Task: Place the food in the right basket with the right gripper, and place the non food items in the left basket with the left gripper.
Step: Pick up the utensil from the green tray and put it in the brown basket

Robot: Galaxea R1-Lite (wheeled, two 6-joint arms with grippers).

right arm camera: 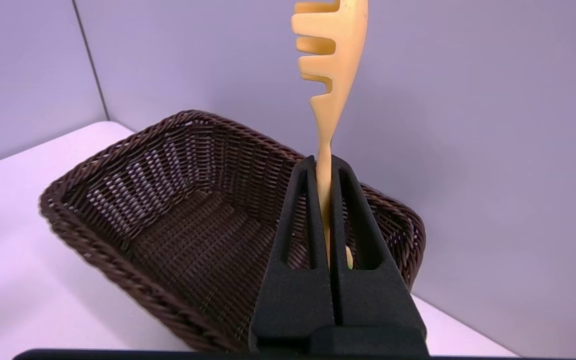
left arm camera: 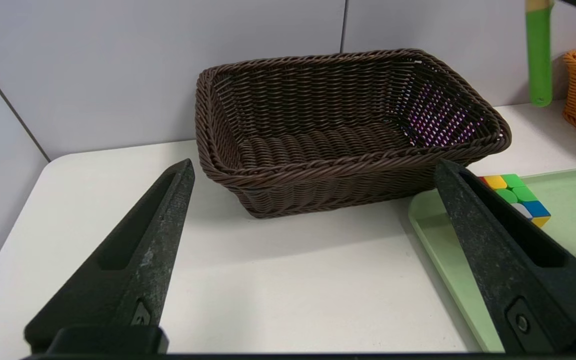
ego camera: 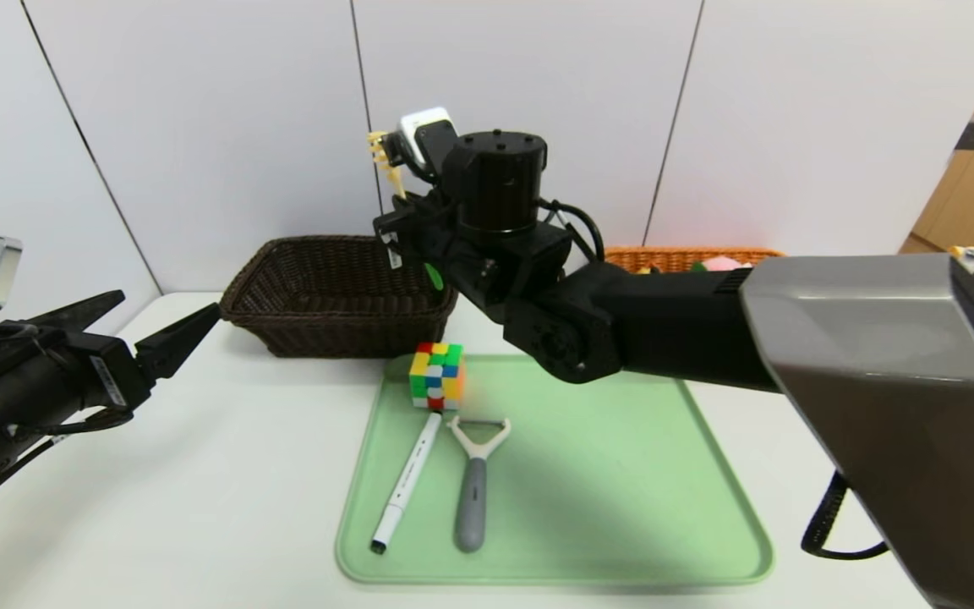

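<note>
- The spork (right arm camera: 329, 75) stands upright, pinched in my right gripper (right arm camera: 324, 200) above the dark basket (right arm camera: 208, 220)'s near corner.
- I'd carry it over the middle, lower, then release.
- My left gripper (left arm camera: 313, 175) waits spread, holding nothing.

The dark basket (ego camera: 336, 296) is woven wicker, ribbed and slightly glossy; the orange basket (ego camera: 690, 256), at 3 o'clock from it, has the same rough weave; the tray (ego camera: 588, 499) looks like smooth matt plastic, pale green; the cube (ego camera: 437, 375) is glossy plastic; the pen (ego camera: 407, 482) is smooth white plastic; the peeler (ego camera: 475, 480) has a white plastic head and a matt grey handle; the spork (right arm camera: 329, 80) is smooth plastic, yellow with a green handle; the right gripper (right arm camera: 324, 172) has matt, grainy black fingers (right arm camera: 295, 210); the table (ego camera: 199, 499) is smooth matt white.
</note>
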